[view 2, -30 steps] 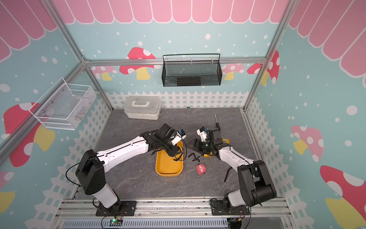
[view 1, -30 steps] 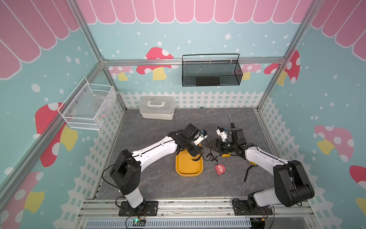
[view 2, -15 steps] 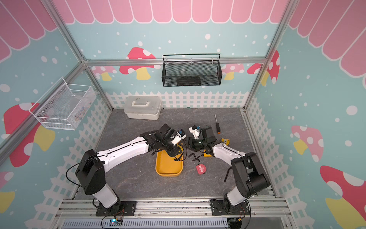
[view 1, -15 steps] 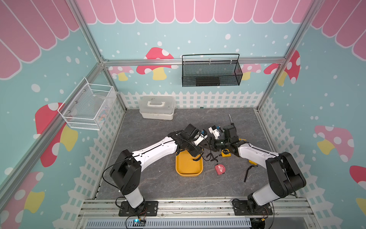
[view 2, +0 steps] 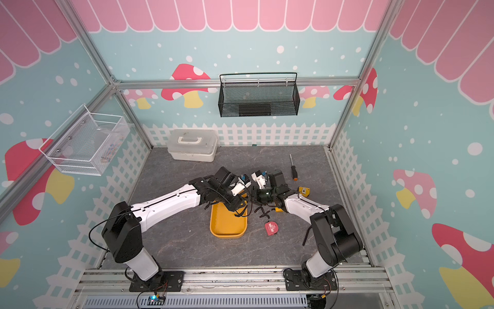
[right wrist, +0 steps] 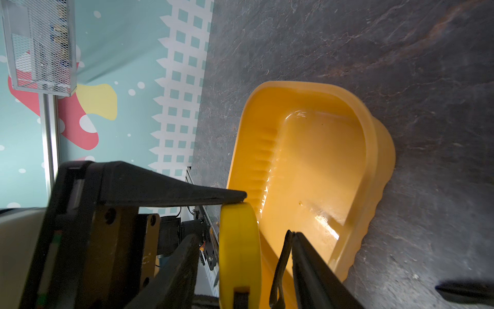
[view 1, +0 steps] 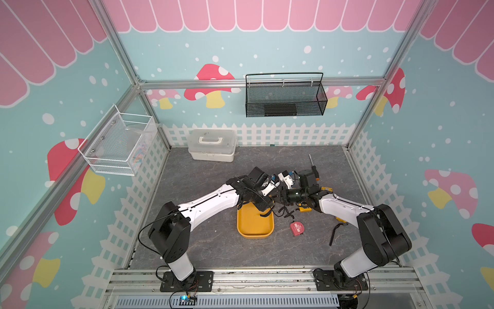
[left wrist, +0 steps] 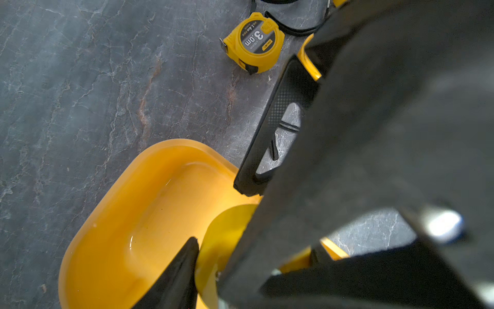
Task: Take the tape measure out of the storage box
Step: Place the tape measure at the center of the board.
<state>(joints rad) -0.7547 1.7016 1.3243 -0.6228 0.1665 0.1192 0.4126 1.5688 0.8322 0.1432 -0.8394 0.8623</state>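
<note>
The left pincer (view 1: 266, 206) was clamped on the round yellow plastic tape measure (right wrist: 239, 240), over the upper end of the shallow yellow plastic storage box (view 1: 254, 226) at frame centre. The right pincer (view 1: 282, 197) touched its rim with one finger (right wrist: 187, 194); its grip could not be told.

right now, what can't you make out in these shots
Far end of the storage box: both top views, covered by the left gripper.
Label of the held tape measure: edge-on in the right wrist view, mostly behind the blurred right gripper in the left wrist view.
Left gripper's second finger: left wrist view, behind that blur.
White mesh basket contents: too small, top views.
</note>
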